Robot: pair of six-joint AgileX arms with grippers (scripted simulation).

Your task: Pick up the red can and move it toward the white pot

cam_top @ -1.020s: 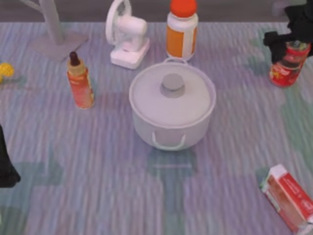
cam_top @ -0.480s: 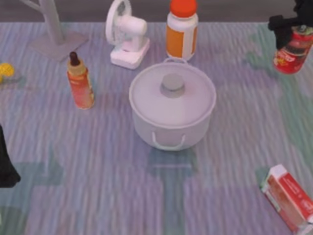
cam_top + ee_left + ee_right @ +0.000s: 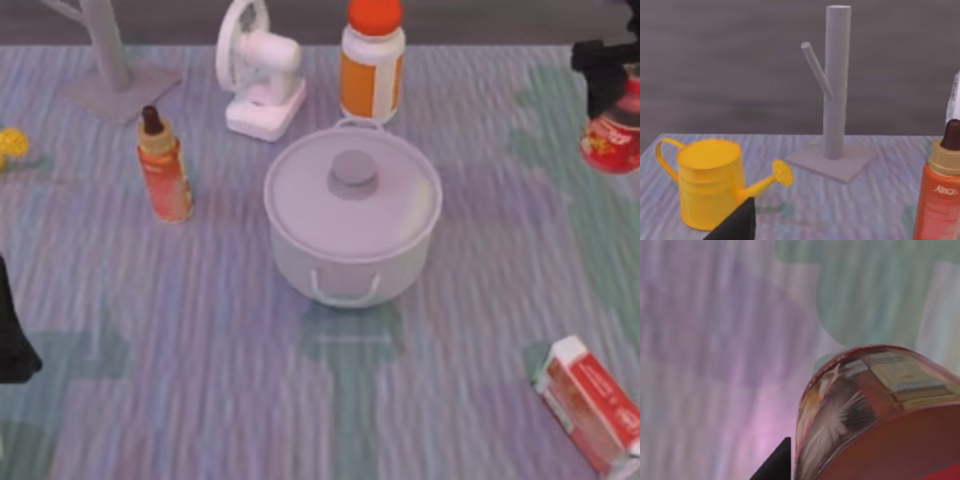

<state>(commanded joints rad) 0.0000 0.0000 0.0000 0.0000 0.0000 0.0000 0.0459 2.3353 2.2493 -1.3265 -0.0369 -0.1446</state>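
The red can (image 3: pixel 612 138) hangs tilted above the table at the far right edge of the top view, with my right gripper (image 3: pixel 608 80) shut on its upper part. In the right wrist view the red can (image 3: pixel 875 410) fills the near side, and one dark fingertip (image 3: pixel 777 465) lies against its wall. The white pot (image 3: pixel 385 215), lid on, stands at the table's middle, well to the left of the can. My left gripper (image 3: pixel 10 340) is parked at the left edge, open, holding nothing.
At the back stand a grey stand (image 3: pixel 110 70), a white fan (image 3: pixel 258 80) and an orange-capped jar (image 3: pixel 372 60). A slim orange bottle (image 3: pixel 165 170) is left of the pot. A yellow watering can (image 3: pixel 707 182) sits far left, and a red-and-white carton (image 3: pixel 590 405) lies front right.
My right gripper has raised the red can off the table and carried it further right, to the edge of the top view. The left arm has not moved.
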